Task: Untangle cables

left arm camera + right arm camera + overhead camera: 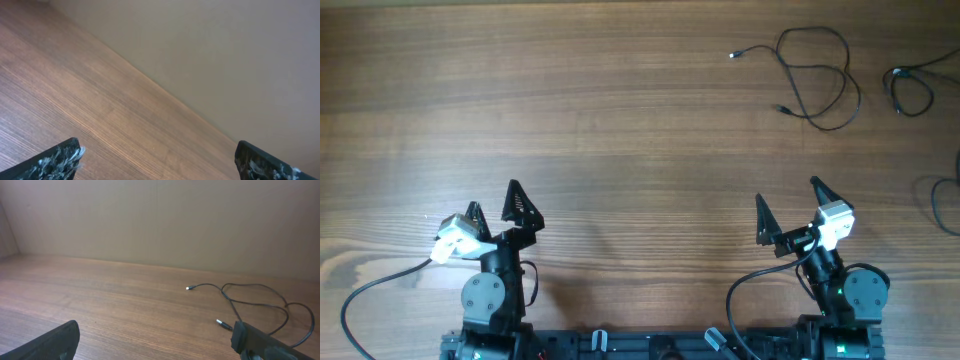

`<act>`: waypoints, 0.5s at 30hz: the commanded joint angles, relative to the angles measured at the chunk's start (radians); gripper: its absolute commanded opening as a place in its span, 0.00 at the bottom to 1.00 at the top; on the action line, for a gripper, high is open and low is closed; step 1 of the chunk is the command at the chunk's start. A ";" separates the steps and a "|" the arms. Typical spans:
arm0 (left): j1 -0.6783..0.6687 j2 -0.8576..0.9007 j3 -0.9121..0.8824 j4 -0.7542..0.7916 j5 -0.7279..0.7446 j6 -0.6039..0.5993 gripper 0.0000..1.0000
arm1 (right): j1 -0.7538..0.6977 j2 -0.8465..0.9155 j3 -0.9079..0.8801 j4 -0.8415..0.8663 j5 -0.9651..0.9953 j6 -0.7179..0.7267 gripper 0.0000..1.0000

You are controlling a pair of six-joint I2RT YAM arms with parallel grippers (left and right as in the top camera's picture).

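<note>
Thin black cables lie spread apart at the table's far right. One cable (817, 75) forms a loose loop with two small plug ends; it also shows in the right wrist view as a cable (255, 300) ahead of the right finger. A second cable (912, 88) loops at the right edge, and a third cable (942, 203) curves lower on that edge. My left gripper (492, 204) stands open near the front left, with only bare wood between its fingers (60, 160). My right gripper (786, 198) stands open near the front right, well short of the cables.
The wooden table (620, 110) runs to a beige wall (225, 50) at the back. Thicker black arm cables (365, 295) trail along the front edge beside both arm bases.
</note>
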 commanded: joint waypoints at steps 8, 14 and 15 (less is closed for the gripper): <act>0.007 0.003 -0.018 0.065 0.030 0.174 1.00 | 0.006 -0.011 -0.001 0.005 0.017 0.002 1.00; 0.007 0.006 -0.021 0.070 0.063 0.187 1.00 | 0.006 -0.011 -0.001 0.005 0.017 0.003 1.00; 0.007 0.008 -0.021 0.070 0.063 0.187 1.00 | 0.006 -0.011 -0.001 0.005 0.017 0.003 1.00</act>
